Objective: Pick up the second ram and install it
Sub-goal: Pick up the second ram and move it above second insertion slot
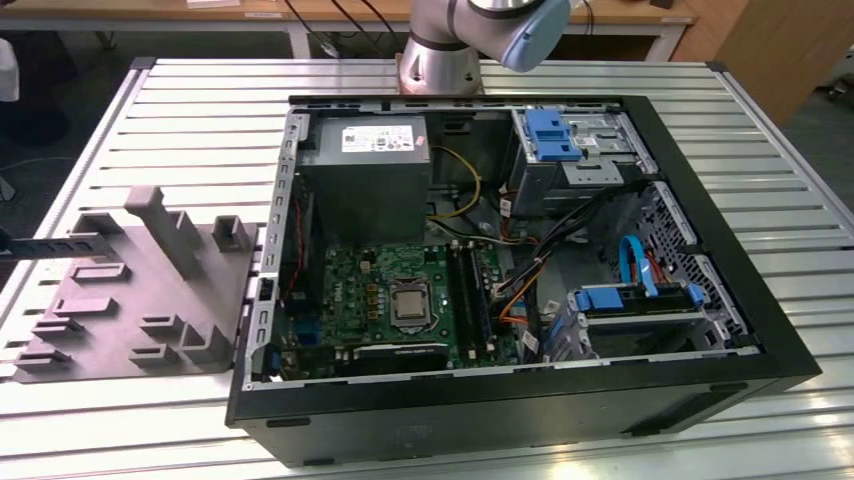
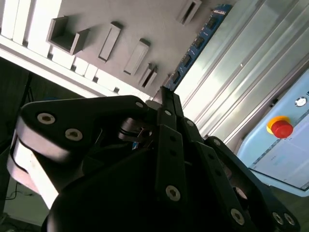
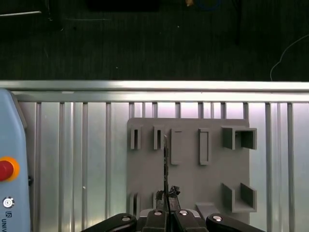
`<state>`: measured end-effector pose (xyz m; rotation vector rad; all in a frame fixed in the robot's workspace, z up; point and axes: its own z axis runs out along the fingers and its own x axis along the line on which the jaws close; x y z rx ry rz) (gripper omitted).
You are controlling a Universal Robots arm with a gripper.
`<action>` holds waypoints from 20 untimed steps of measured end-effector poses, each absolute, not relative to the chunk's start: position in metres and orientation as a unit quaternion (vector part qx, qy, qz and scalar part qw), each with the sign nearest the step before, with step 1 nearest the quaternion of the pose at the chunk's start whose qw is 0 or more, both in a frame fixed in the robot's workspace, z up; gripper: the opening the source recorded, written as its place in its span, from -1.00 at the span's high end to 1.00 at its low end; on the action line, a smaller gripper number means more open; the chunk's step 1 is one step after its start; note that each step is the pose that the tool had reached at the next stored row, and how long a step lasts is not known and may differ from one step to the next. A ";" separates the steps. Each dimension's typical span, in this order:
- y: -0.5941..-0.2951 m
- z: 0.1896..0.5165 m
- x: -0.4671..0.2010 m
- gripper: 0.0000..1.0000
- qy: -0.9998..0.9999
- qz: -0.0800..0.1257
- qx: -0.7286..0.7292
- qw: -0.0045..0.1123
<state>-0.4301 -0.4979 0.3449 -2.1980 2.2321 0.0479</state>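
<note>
The second ram [image 2: 198,43] is a thin dark-blue stick with black chips. It reaches out from my fingertips along the edge of the grey slotted holder [image 2: 145,19]. In the first wrist view the second ram [image 3: 165,159] shows edge-on as a thin dark line over the holder [image 3: 193,183]. My gripper [image 2: 164,93] looks shut on its near end, and my gripper [image 3: 167,194] sits well above the table, off the holder's edge. In the exterior view the ram [image 1: 60,243] is a dark bar over the holder [image 1: 134,300] at that view's left. The open computer case [image 1: 787,340] holds the green motherboard [image 1: 367,290] with its black slots [image 1: 467,285].
A pale-blue control box with a red button [image 3: 5,170] lies on the slatted metal table [image 3: 87,145] beside the holder. The table's edge and dark floor [image 3: 154,43] lie beyond. Inside the case are the grey power supply [image 1: 363,170], cables and blue drive brackets [image 1: 550,135].
</note>
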 end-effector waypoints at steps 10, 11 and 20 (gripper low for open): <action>-0.498 0.369 -0.430 0.76 0.712 0.015 -0.702 0.004; -0.498 0.371 -0.430 0.76 0.712 0.015 -0.702 0.005; -0.498 0.392 -0.430 0.76 0.712 0.015 -0.702 0.005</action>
